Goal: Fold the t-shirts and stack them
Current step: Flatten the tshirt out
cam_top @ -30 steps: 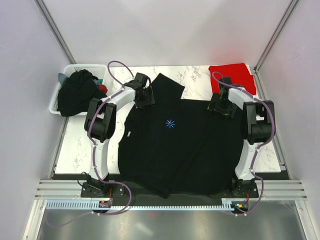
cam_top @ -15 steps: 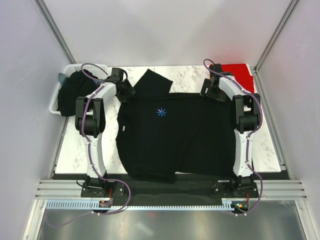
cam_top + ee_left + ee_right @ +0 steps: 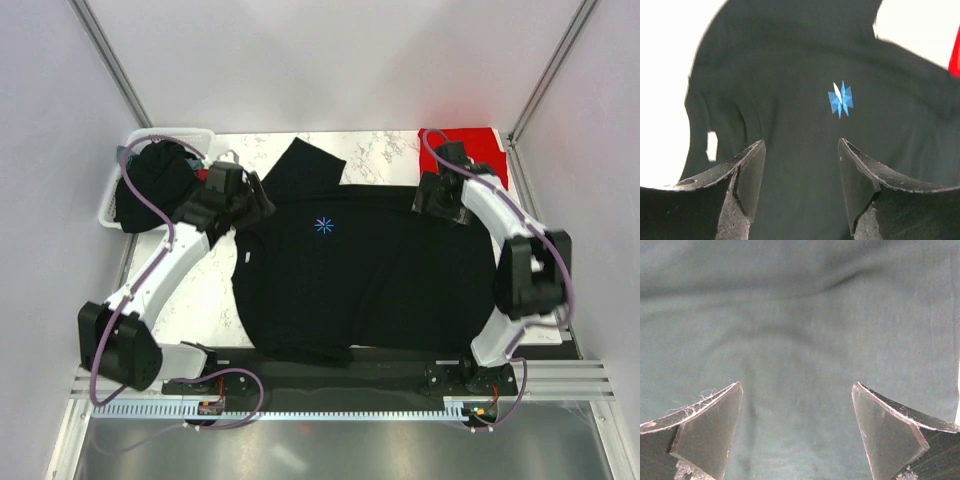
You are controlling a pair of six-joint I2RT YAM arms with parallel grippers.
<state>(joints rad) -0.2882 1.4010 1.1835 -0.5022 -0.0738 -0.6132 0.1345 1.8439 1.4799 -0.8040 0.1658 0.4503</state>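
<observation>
A black t-shirt (image 3: 360,270) with a light-blue starburst mark (image 3: 323,226) lies spread flat on the table, one sleeve (image 3: 305,165) sticking up at the back left. My left gripper (image 3: 256,203) is open over the shirt's left shoulder; in the left wrist view the gripper (image 3: 800,165) is empty, with the starburst (image 3: 841,98) ahead. My right gripper (image 3: 432,200) is open over the right shoulder; the right wrist view shows the gripper (image 3: 796,412) above dark cloth (image 3: 800,315). A folded red t-shirt (image 3: 480,150) lies at the back right corner.
A white slotted basket (image 3: 115,195) at the back left holds a heap of dark clothes (image 3: 150,185). The shirt's hem hangs over the table's near edge (image 3: 300,352). Marble table surface (image 3: 185,300) shows left of the shirt.
Both grippers have let go of the shirt and risen above it. The shirt, pulled toward the far side earlier, now lies flat and still.
</observation>
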